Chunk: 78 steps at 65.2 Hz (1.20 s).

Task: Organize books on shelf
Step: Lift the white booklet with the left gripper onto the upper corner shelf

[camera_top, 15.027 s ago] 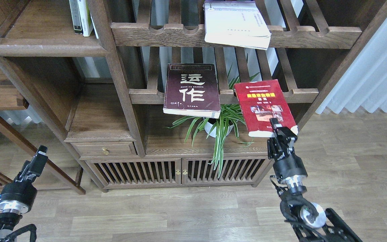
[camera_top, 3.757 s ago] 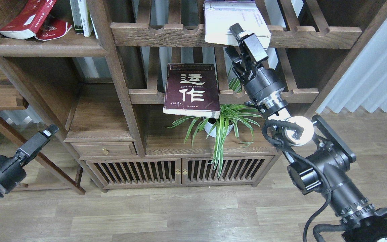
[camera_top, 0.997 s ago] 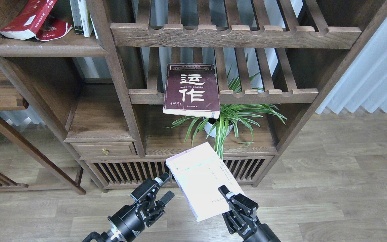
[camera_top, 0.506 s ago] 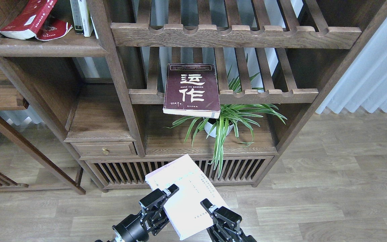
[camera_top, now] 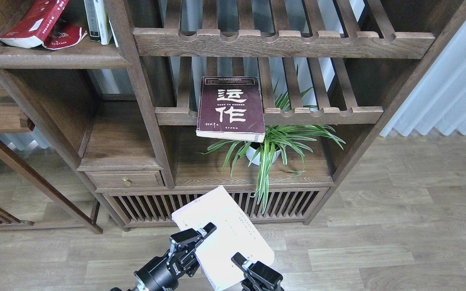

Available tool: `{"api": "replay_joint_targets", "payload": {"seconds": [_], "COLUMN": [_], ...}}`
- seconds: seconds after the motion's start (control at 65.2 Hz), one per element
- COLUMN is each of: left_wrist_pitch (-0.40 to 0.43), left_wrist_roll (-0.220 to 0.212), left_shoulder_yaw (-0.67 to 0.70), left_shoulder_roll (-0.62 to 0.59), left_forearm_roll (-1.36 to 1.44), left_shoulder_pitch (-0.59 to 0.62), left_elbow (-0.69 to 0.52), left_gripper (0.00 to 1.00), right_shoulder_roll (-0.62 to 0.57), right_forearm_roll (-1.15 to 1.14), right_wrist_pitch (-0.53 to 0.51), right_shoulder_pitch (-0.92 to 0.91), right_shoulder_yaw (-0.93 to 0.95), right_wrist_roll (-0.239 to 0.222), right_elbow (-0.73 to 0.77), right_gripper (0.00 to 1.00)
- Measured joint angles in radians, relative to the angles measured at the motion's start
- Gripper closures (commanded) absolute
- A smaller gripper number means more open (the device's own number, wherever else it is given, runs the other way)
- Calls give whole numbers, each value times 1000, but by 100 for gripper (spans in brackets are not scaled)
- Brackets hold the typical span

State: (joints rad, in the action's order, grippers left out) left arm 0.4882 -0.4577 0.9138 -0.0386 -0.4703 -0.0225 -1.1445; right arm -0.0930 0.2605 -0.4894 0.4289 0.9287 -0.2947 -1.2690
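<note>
- Three thick books in view: maroon book (camera_top: 231, 107), red book (camera_top: 34, 24), cream book (camera_top: 223, 236).
- Maroon book lies flat on lower slatted rack (camera_top: 322, 114), front edge overhanging, right above plant (camera_top: 271, 147); leaves spread under and beside it.
- Red book lies tilted on shelf (camera_top: 61, 56) at top left, cover curled open, just beside two thin upright books (camera_top: 97, 20).
- Cream book is held low in front of cabinet doors (camera_top: 217, 204), off any shelf, tilted, covering part of the slatted doors.
- Left pincer (camera_top: 194, 238) clenched on cream book's left edge, fingers over the cover.
- Right pincer (camera_top: 243, 262) sits at the book's near right corner, mostly cut off by the frame edge; cannot tell if it grips or has let go.
- Two slatted racks: upper rack (camera_top: 285, 40) bare, lower one carries only the maroon book.
- One drawer (camera_top: 126, 180) with brass knob, left of plant.
- One white pot (camera_top: 257, 155) under the leaves.
- Curtain (camera_top: 451, 81) at right, wood floor (camera_top: 378, 242) below.
</note>
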Motion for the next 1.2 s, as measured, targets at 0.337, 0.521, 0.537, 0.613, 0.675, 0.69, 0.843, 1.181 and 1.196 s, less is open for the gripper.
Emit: {"api": "replay_joint_targets", "payload": {"seconds": [0.337, 0.521, 0.537, 0.613, 0.675, 0.69, 0.843, 1.181, 1.196], "left_wrist_pitch": [1, 0, 0, 0, 1, 0, 0, 1, 1], "left_wrist_roll": [-15, -18, -18, -20, -20, -20, -21, -31, -31], "left_shoulder_yaw": [288, 425, 438, 499, 548, 560, 646, 745, 747], "left_shoulder_roll": [-274, -396, -404, -447, -490, -502, -607, -684, -683], "left_forearm_roll": [151, 185, 187, 206, 233, 240, 280, 331, 342], "left_shoulder_pitch": [-6, 80, 90, 144, 186, 196, 271, 415, 426], "left_elbow": [-157, -232, -233, -235, -235, -235, -233, -187, -183], "left_gripper": [100, 100, 100, 100, 100, 100, 100, 99, 99], "right_shoulder_roll": [-10, -9, -9, -9, -9, -9, -10, -10, -9], "right_forearm_roll": [-3, -4, -4, -4, -4, -4, -3, 0, 0], "right_wrist_pitch": [1, 1, 1, 1, 1, 1, 1, 1, 1], "right_shoulder_pitch": [-11, -13, -13, -14, -14, -15, -14, -13, -14], "right_shoulder_yaw": [3, 1, 1, 1, 1, 1, 2, 2, 2], "right_wrist_roll": [4, 4, 4, 4, 4, 4, 5, 6, 6], "right_elbow": [85, 96, 97, 99, 102, 103, 110, 114, 114], "right_gripper": [1, 2, 1, 1, 1, 1, 1, 1, 2]}}
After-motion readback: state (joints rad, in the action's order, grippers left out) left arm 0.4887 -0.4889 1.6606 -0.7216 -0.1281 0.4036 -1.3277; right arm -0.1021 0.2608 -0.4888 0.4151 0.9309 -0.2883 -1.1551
